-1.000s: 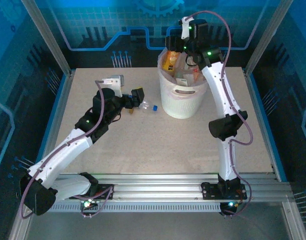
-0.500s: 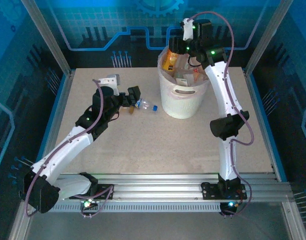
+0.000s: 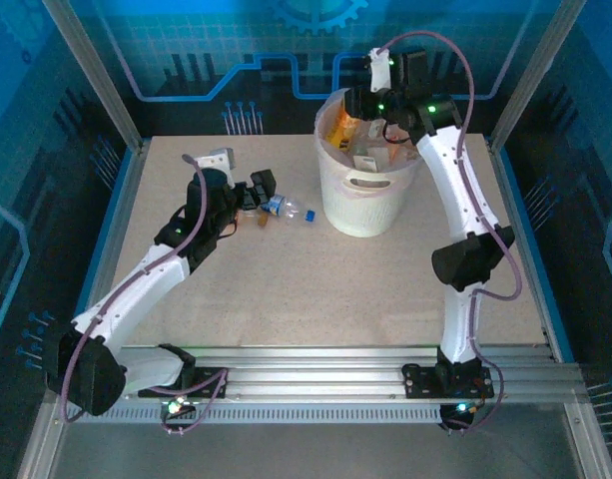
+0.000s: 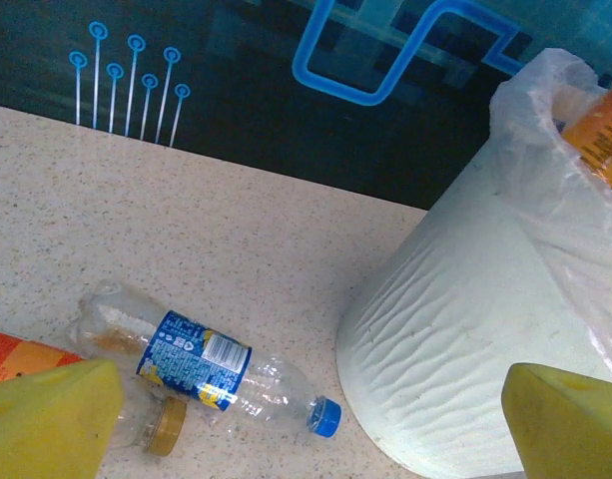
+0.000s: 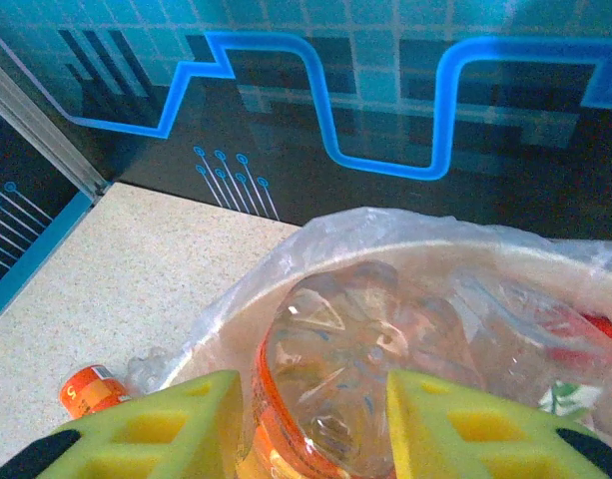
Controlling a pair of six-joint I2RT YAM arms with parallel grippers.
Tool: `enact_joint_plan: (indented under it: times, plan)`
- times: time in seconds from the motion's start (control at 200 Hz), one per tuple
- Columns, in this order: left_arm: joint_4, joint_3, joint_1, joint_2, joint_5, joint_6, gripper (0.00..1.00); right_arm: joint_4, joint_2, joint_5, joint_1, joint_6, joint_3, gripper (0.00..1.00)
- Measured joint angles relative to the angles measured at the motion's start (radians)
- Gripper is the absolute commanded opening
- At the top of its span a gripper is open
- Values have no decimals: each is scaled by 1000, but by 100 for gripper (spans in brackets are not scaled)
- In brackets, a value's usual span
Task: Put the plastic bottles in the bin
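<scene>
The bin, white with a clear liner, stands at the back centre and holds several plastic bottles. My right gripper hangs over its back left rim. In the right wrist view its yellow pads hang above a clear bottle with an orange label, base towards the camera. My left gripper is open just left of two bottles lying on the table. One is a clear bottle with a blue label and blue cap. The other is an orange-labelled bottle with a gold cap. The bin wall rises to their right.
The liner bag puffs up over the bin's rim. An orange-labelled bottle lies on the table left of the bin. A metal frame post and blue back panel bound the table. Bare tabletop lies in front of the bin.
The right gripper's jaws have narrowed above the orange-labelled bottle in the bin, and that arm has shifted right. The left gripper has moved a little left and down beside the table bottles.
</scene>
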Motion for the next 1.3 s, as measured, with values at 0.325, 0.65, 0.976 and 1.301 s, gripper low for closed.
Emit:
enact_joint_plan:
  times: [0.325, 0.65, 0.976, 1.301]
  plan:
    - [-48, 1, 38, 70, -22, -79, 99, 76, -86, 43, 0, 4, -179, 51]
    - [-171, 16, 84, 148, -120, -254, 99, -2, -53, 45, 3, 7, -74, 82]
    - [-203, 16, 174, 286, -123, -438, 99, -103, -37, 60, 8, 2, 80, 100]
    - [-204, 47, 223, 415, -93, -540, 99, -137, -156, 64, 9, 35, -83, 100]
